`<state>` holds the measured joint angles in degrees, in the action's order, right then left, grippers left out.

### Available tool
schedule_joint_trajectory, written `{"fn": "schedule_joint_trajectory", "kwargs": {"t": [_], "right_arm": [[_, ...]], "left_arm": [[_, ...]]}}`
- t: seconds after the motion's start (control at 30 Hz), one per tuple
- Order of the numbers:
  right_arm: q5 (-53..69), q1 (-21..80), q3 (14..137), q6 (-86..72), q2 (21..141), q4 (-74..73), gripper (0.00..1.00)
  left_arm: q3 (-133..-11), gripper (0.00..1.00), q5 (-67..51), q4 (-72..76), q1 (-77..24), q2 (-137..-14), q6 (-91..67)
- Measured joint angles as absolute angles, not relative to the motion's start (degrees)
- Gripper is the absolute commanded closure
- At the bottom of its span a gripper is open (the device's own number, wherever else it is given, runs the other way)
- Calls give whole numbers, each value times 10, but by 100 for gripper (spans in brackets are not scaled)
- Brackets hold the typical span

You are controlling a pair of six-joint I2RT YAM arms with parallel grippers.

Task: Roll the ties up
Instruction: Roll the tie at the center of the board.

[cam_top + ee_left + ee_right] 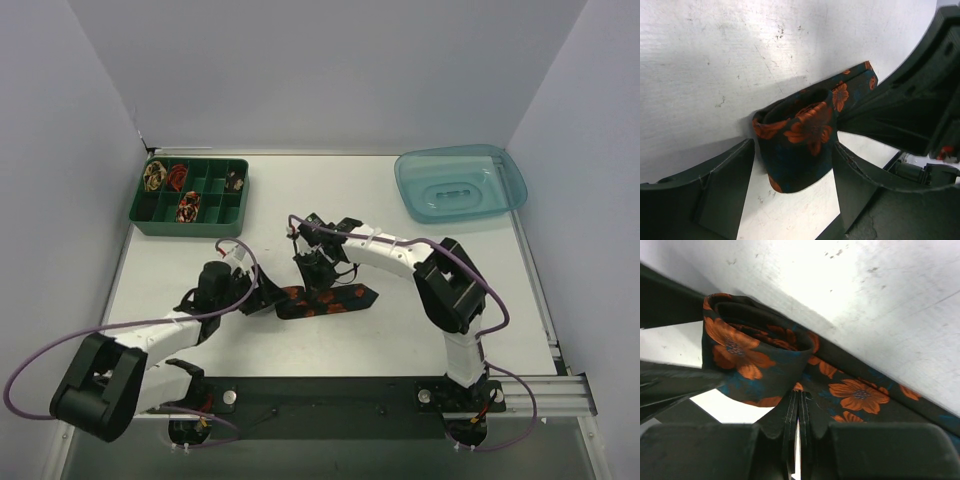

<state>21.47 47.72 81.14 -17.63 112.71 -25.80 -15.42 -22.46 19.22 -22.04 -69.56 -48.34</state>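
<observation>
On the white, scuffed table (300, 200) just ahead of the arms lies the dark navy tie (335, 300) with its orange flowers. One end is wound into a loose, upright coil and the rest runs flat along the surface.

The left gripper (792, 150) has its black fingers (715, 190) spread wide, one either side of the coil. The left wrist view shows the coil's smooth woven face and open, hollow centre.

The right gripper (797, 395) has its fingers pressed flat together, with only a thin seam between them. Their tips are set where the coil meets the flat strip, and whether any cloth is pinched there cannot be told. Both wrist views show the layers wound inside.

Further back on the left, seen only from above, is a green tray (190, 228) split into compartments. Four of these hold small rolled ties (155, 176) in red, cream and brown.

At the far right sits a translucent teal plastic tub (410, 200) with rounded corners.
</observation>
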Motion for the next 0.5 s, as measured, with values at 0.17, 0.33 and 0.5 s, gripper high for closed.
{"fn": "schedule_joint_trajectory", "kwargs": {"t": [0.17, 0.33, 0.5], "right_arm": [[209, 459, 837, -176, 1127, -259, 96], [212, 451, 860, -177, 1127, -248, 96], [222, 461, 860, -179, 1127, -242, 96]], "left_arm": [[-166, 28, -196, 105, -221, -607, -453], [-156, 27, -190, 86, -222, -591, -450], [-127, 27, -192, 105, -222, -615, -470]]}}
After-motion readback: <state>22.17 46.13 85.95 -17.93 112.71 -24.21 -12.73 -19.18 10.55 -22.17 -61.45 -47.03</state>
